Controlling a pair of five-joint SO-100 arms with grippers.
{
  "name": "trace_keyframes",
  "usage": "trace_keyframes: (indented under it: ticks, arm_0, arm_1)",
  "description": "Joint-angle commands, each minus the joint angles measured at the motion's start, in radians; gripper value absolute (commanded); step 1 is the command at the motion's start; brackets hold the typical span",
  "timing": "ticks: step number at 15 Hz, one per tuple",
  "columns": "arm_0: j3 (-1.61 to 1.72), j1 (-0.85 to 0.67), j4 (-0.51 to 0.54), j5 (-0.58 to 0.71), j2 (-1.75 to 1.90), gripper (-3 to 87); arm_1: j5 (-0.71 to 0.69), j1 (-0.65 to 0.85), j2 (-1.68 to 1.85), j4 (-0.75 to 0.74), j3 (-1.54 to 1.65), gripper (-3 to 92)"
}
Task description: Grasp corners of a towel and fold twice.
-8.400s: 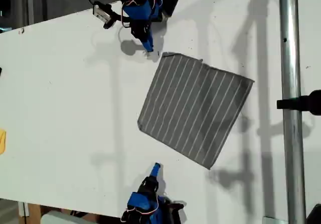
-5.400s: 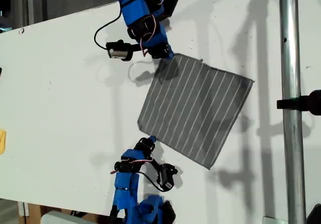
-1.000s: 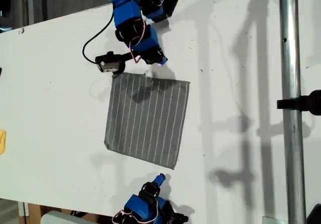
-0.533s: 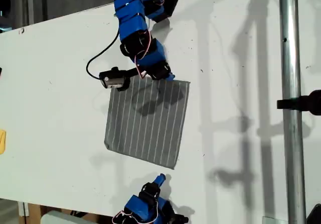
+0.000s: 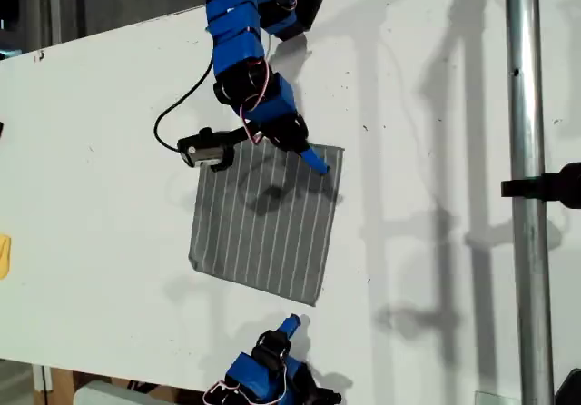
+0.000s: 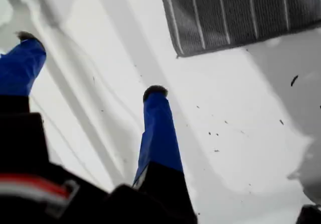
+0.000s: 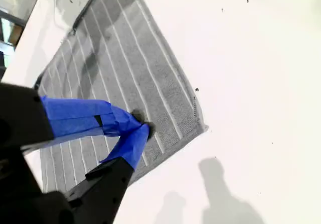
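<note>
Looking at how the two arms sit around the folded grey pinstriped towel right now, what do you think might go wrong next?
My second gripper has its tips together in the air near the edge of the grey pinstriped towel; it may pinch one layer only, or drag the fold askew. My first gripper hangs open short of the near corner, away from the cloth, so a one-sided pull could slide the towel across the white table.
</note>
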Motion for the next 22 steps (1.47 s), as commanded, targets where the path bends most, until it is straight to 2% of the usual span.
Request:
trace_keyframes:
  ticks: [1, 4, 6, 11, 14, 22]
  arm_0:
    - [-0.009, 0.011, -0.014, 0.002, 0.003, -2.9]
    - [-0.011, 0.005, -0.014, 0.005, 0.002, -2.9]
    - [-0.014, 0.005, -0.012, 0.005, 0.002, -2.9]
    - [-0.017, 0.011, -0.006, -0.003, 0.003, -2.9]
    - [-0.018, 0.012, -0.003, -0.006, 0.003, -2.9]
    - [-0.014, 0.012, -0.005, -0.003, 0.014, -2.9]
  arm_1:
    - [-0.048, 0.020, -0.034, 0.029, -0.055, 41.0]
    - [-0.104, 0.041, -0.186, -0.011, -0.049, 40.0]
    - [-0.143, 0.060, -0.275, -0.107, -0.009, 38.7]
    - [-0.163, 0.138, -0.376, -0.238, 0.104, 28.7]
    - [-0.153, 0.147, -0.376, -0.258, 0.166, 27.1]
    - [-0.098, 0.044, -0.287, -0.265, 0.150, 27.1]
